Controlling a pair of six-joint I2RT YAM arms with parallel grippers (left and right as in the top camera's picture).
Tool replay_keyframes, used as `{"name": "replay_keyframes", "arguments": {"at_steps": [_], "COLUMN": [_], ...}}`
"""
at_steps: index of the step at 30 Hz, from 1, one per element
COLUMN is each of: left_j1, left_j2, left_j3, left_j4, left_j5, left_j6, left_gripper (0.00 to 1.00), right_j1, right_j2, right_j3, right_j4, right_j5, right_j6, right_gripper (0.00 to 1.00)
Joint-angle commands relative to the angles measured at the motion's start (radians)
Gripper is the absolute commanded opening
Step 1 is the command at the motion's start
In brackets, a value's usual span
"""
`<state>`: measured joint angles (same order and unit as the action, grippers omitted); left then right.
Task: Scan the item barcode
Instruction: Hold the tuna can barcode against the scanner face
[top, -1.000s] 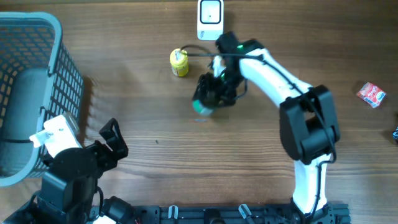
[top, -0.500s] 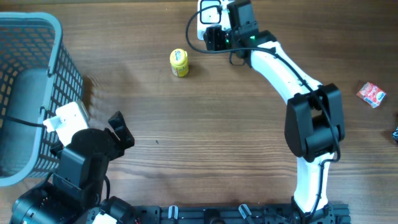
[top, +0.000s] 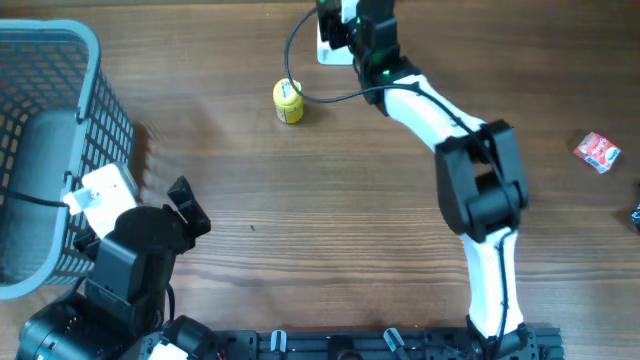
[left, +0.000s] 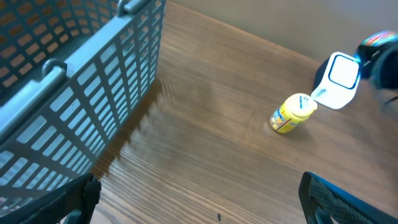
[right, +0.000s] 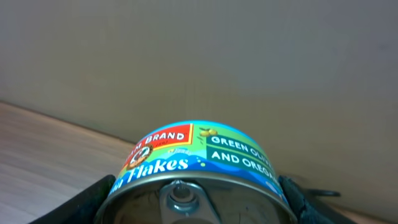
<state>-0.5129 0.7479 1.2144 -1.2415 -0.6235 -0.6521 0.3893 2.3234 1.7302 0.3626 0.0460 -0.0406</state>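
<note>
tin (right: 199, 163) is in my right gripper (right: 199, 198), pinched across its width with a finger on either side of the rim. the jaws are half spread because the can fills the gap. the label faces the wrist camera; i can read "flakes" and "green", and the pull-tab lid is turned up towards the lens. i cannot see a barcode anywhere, so my guess is that it sits on the far side or the base, turned away from me and towards the reader.

from overhead the right arm is stretched out to 12 o'clock, with the wrist directly over the white scanner (left: 341, 78) at the far table (top: 300, 200) edge. the arm hides the can in that view, so i cannot tell whether it touches the scanner or hangs just above it. i judge this as the presenting step: the can is held off the wood so a face can be shown to the window.

my left gripper (top: 188, 207) waits at 7 o'clock with its jaws wide and nothing between them, parked near the blue basket (left: 93, 93) at 9 o'clock, out of the right arm's way. a yellow bottle (top: 288, 101) lies at 11 o'clock, near the scanner but apart from it. a red packet (top: 598, 152) sits out at 3 o'clock.
</note>
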Motion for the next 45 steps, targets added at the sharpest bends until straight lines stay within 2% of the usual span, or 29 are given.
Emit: {"name": "replay_keyframes", "arguments": {"at_steps": [1, 4, 9, 23, 27, 33, 37, 40, 43, 45], "left_j1": [0.006, 0.006, 0.006, 0.006, 0.006, 0.006, 0.006, 0.006, 0.006, 0.006], "left_j2": [-0.001, -0.001, -0.001, -0.001, -0.001, -0.001, -0.001, -0.001, -0.001, -0.001], "left_j3": [-0.008, -0.008, -0.008, -0.008, -0.008, -0.008, -0.008, -0.008, -0.008, -0.008], "left_j4": [0.003, 0.003, 0.003, 0.003, -0.003, -0.016, -0.016, -0.016, -0.015, -0.014], "left_j5": [-0.026, -0.028, -0.030, -0.030, -0.043, -0.051, -0.052, -0.051, -0.051, -0.051], "left_j6": [-0.010, -0.011, -0.010, -0.034, -0.034, -0.037, -0.037, -0.037, -0.037, -0.037], "left_gripper": [1.00, 1.00, 1.00, 1.00, 1.00, 1.00, 1.00, 1.00, 1.00, 1.00], "right_j1": [0.013, 0.028, 0.030, 0.003, 0.006, 0.023, 0.022, 0.022, 0.012, -0.006], "right_j2": [0.063, 0.078, 0.109, 0.126, 0.124, 0.051, -0.050, -0.151, -0.254, -0.298], "right_j3": [0.015, 0.015, 0.015, 0.015, 0.016, 0.016, 0.016, 0.016, 0.016, 0.016], "right_j4": [0.073, 0.124, 0.198, 0.145, 0.143, 0.126, 0.060, -0.013, -0.185, -0.320], "right_j5": [0.010, 0.010, 0.010, 0.018, 0.018, 0.039, 0.097, 0.200, 0.318, 0.365], "right_j6": [-0.109, -0.166, -0.169, -0.165, -0.166, -0.167, -0.180, -0.244, -0.240, -0.187], "right_gripper": [0.54, 0.55, 0.55, 0.54, 0.51, 0.52, 0.52, 0.56, 0.56, 0.56]}}
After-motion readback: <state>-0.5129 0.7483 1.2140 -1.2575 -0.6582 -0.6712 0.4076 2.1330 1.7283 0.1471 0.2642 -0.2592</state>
